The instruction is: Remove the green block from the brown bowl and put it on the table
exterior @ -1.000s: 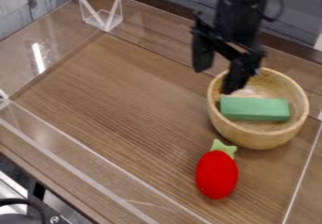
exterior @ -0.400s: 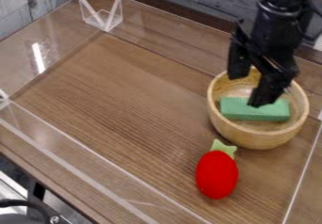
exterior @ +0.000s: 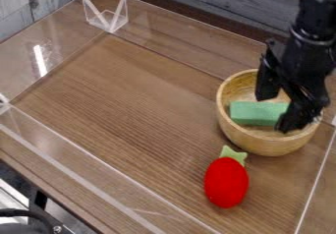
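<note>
1. Currently, the gripper [exterior: 294, 96] hangs over the brown bowl [exterior: 239, 130], fingers spread wide, holding nothing.
2. Green block [exterior: 256, 113] lies inside the bowl, on the table [exterior: 118, 110].

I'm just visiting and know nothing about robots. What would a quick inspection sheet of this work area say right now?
Surface: dark wood-grain table, edged by low clear walls.
Job's things: green block lies inside the brown bowl, near the table's right side; not yet taken out.
Clutter: red strawberry toy with a green top, on the table in front of the bowl, apart from it.
Claw: black claw pointing down over the bowl, fingers spread, one finger on either side of the block's right end; holding nothing.
Cables: a black cable at the bottom left corner, off the table.
Surroundings: a small clear folded stand at the back left; the rest is too blurred to tell.
</note>
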